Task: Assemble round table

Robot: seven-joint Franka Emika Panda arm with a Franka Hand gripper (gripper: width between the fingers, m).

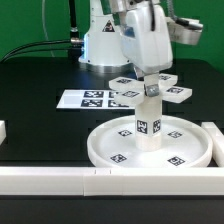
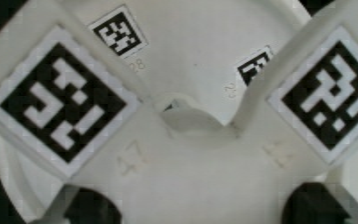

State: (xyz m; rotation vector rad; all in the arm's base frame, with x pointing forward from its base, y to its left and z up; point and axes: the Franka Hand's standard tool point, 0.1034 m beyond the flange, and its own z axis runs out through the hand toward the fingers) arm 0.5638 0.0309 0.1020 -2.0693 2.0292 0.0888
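Observation:
The large rimmed round disc [image 1: 185, 150] lies flat on the black table at the exterior view's right front. The short thick cylinder [image 1: 148, 126] stands upright in its middle, tags facing out. The cross-shaped piece [image 1: 176, 95] sits on top of the cylinder, arms spread level. My gripper [image 1: 149, 82] comes straight down onto the cross's centre and is shut on it. In the wrist view the cross-shaped piece [image 2: 60, 90] fills the picture with two big tags, and my gripper [image 2: 202, 206] has its dark fingertips [image 2: 91, 206] on either side of the white part.
The marker board [image 1: 85, 98] lies flat behind the disc toward the exterior view's left. White border blocks run along the front edge [image 1: 60, 180], the right [image 1: 214, 135] and the left [image 1: 3, 130]. The arm's base [image 1: 100, 40] stands at the back.

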